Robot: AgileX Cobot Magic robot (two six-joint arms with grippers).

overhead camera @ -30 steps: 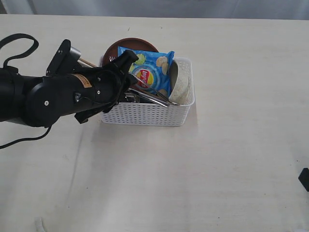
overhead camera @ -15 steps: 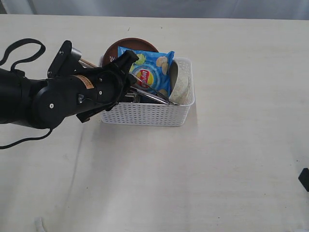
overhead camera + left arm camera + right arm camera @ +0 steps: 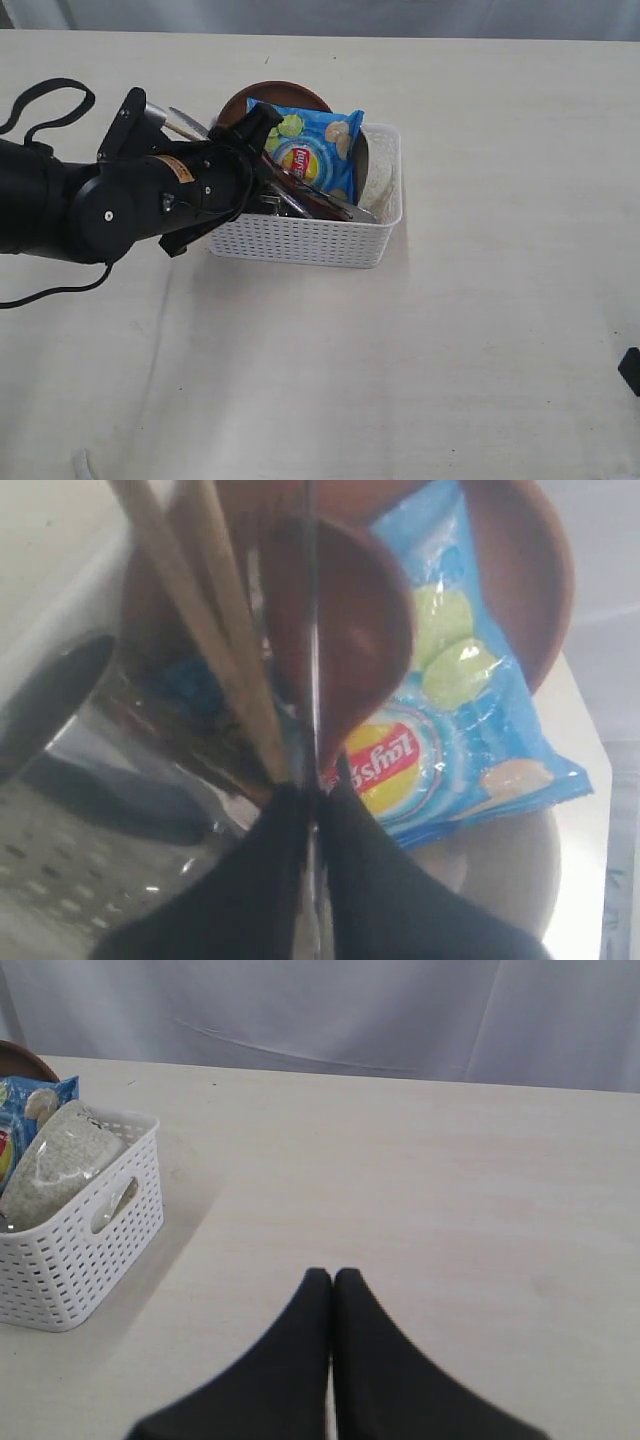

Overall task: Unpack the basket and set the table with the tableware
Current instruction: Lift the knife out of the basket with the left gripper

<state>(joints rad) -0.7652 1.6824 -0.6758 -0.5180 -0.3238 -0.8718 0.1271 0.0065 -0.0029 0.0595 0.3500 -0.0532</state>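
Well back on the desk (image 3: 480,330), close to its far edge and somewhat left of its middle, stands the basket (image 3: 300,240), white and perforated, with its long side parallel to that edge. Inside it, the brown plate (image 3: 275,95) stands on edge at the far corner on the left arm's side and rises above the rim. A blue chip bag (image 3: 315,150) leans against the plate. The off-white bowl (image 3: 378,180) is tipped on edge against the short end wall facing the desk's right edge. The left claw (image 3: 312,790) reaches into the basket from the left end. Its two black fingers are drawn nearly together on a thin steel utensil; which steel piece this is cannot be told. The wooden chopsticks (image 3: 200,610) slant just beside it, touching the claw's tip. The right claw (image 3: 333,1278) hangs above bare desk well apart from the basket, near the desk's right edge, with its fingers pressed flat together and nothing between them.
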